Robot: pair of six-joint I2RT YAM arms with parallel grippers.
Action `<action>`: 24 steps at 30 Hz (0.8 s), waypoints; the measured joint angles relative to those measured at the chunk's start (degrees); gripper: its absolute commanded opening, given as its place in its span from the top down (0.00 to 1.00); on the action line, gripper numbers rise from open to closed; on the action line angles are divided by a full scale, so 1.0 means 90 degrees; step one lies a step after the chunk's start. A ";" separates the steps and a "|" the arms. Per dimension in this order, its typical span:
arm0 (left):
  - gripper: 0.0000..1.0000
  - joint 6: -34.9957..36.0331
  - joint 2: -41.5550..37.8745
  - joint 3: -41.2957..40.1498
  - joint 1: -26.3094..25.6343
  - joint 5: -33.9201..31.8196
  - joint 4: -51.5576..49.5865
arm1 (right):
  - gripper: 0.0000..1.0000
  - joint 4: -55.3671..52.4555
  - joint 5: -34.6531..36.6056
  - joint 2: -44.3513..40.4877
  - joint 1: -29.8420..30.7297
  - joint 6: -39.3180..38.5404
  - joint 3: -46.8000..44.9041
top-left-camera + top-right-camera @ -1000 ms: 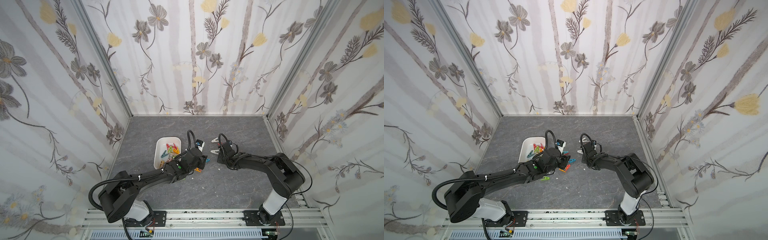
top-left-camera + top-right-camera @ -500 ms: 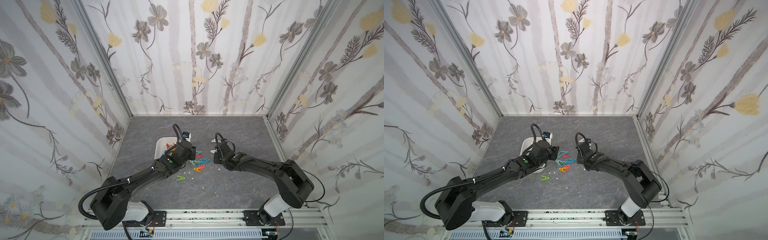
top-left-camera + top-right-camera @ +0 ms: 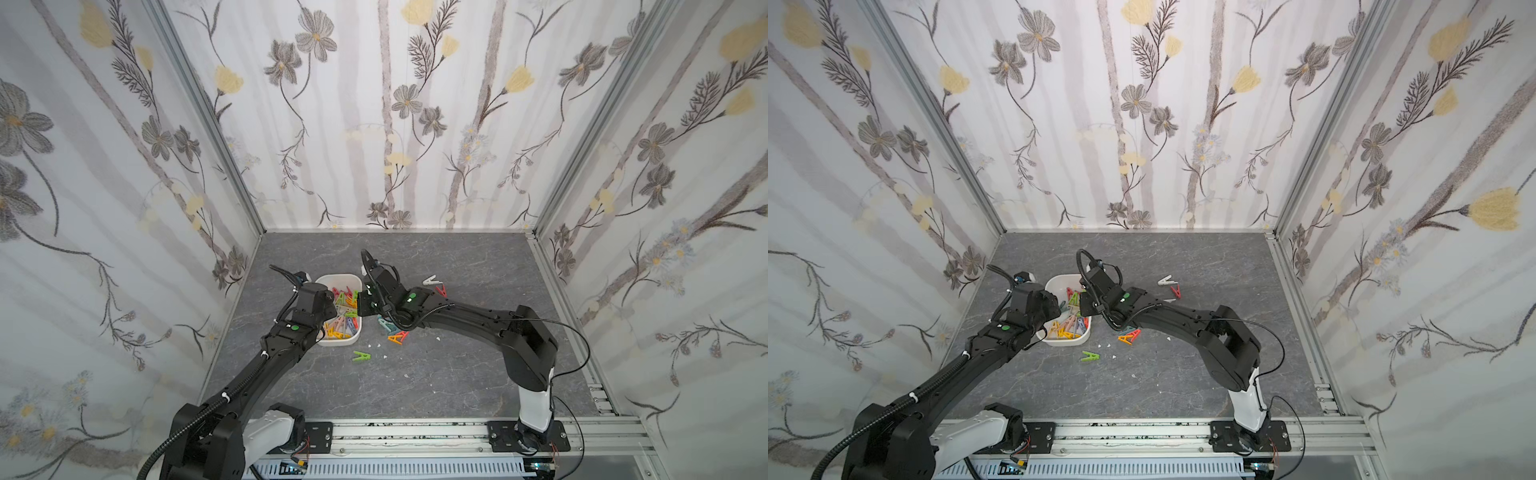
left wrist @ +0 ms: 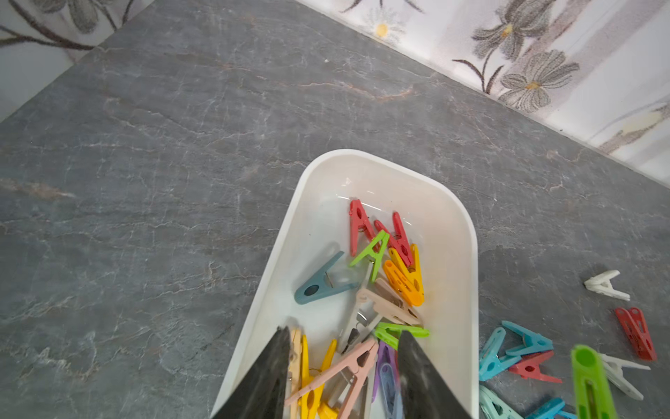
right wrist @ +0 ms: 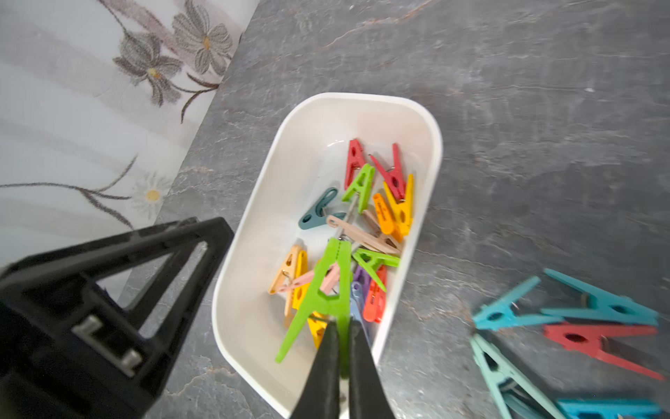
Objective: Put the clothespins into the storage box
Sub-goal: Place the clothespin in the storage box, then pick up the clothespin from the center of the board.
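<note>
The storage box (image 3: 337, 276) (image 3: 1057, 280) is a white tub left of centre, holding several coloured clothespins (image 4: 384, 268) (image 5: 377, 203). My right gripper (image 5: 342, 328) hangs over the box's right side (image 3: 362, 300), shut on a green clothespin (image 5: 328, 290) whose closed end points at the box. My left gripper (image 4: 344, 337) is open above the box's near half (image 3: 330, 298), with nothing between its fingers (image 4: 281, 353). More clothespins lie loose on the table: a teal, red and orange heap (image 3: 392, 331) (image 5: 565, 315), a green one (image 3: 360, 356), two white ones (image 3: 430, 280) and a red one (image 3: 441, 290).
The grey stone-look tabletop (image 3: 457, 374) is walled by flowered panels on three sides, with the left wall (image 3: 232, 266) close to the box. Small white flecks (image 3: 379, 345) dot the table near the heap. Both arm bases stand on the front rail (image 3: 415, 432).
Both arms have swung left. The left gripper left the loose heap and now hangs over the box; the right gripper came from near the white clothespins to the box's right side.
</note>
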 measured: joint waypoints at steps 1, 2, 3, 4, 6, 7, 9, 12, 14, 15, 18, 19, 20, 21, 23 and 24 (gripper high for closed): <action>0.51 -0.0039 -0.0032 -0.0053 0.0036 0.0046 0.0000 | 0.91 -0.0063 -0.0053 0.0202 -0.0002 -0.0024 0.0265; 0.51 -0.0075 -0.0058 -0.0095 0.0063 0.0097 -0.0007 | 0.89 -0.0109 -0.0061 0.0335 -0.0005 -0.0034 0.0432; 0.51 -0.0107 -0.0083 -0.0134 0.0078 0.0141 -0.0005 | 0.86 -0.0211 -0.0124 0.0488 -0.0019 -0.0051 0.0644; 0.51 -0.0131 -0.0107 -0.0168 0.0092 0.0185 0.0000 | 0.81 -0.0277 -0.0177 0.0597 -0.0032 -0.0090 0.0804; 0.51 -0.0143 -0.0136 -0.0204 0.0102 0.0284 0.0012 | 0.77 -0.0391 -0.0197 0.0704 -0.0056 -0.0114 0.0991; 0.51 -0.0143 -0.0153 -0.0221 0.0102 0.0335 0.0022 | 0.75 -0.0469 -0.0253 0.0704 -0.0075 -0.0143 0.1027; 0.51 -0.0134 -0.0204 -0.0238 0.0107 0.0432 0.0039 | 0.74 -0.0517 -0.0304 0.0668 -0.0129 -0.0143 0.1039; 0.51 0.0000 -0.0265 -0.0248 0.0083 0.0520 0.0160 | 0.74 -0.0556 -0.0299 0.0384 -0.0294 -0.0143 0.0777; 0.51 0.0046 -0.0267 -0.0245 -0.0049 0.0534 0.0255 | 0.73 -0.0512 -0.0279 0.0012 -0.0444 -0.0143 0.0364; 0.51 0.0117 -0.0262 -0.0223 -0.0182 0.0561 0.0260 | 0.73 -0.0471 -0.0245 -0.0233 -0.0539 -0.0143 0.0075; 0.51 0.0306 -0.0168 -0.0107 -0.0801 0.0634 0.0391 | 0.73 -0.0355 -0.0124 -0.0957 -0.0886 -0.0141 -0.0901; 0.51 0.0376 -0.0109 -0.0061 -0.1090 0.0653 0.0478 | 0.73 -0.0323 -0.0083 -0.1173 -0.1059 -0.0141 -0.1246; 0.51 0.0396 -0.0034 -0.0010 -0.1358 0.0680 0.0559 | 0.73 -0.0289 -0.0051 -0.1350 -0.1224 -0.0165 -0.1552; 0.50 0.0493 0.0073 0.0056 -0.1676 0.0707 0.0661 | 0.73 -0.0279 0.0027 -0.1513 -0.1404 -0.0194 -0.1851; 0.51 0.0549 0.0389 0.0214 -0.2251 0.0741 0.0874 | 0.70 -0.0206 0.0155 -0.1792 -0.1751 -0.0381 -0.2421; 0.51 0.0593 0.0559 0.0284 -0.2472 0.0760 0.0981 | 0.68 -0.0199 0.0168 -0.1909 -0.1853 -0.0503 -0.2654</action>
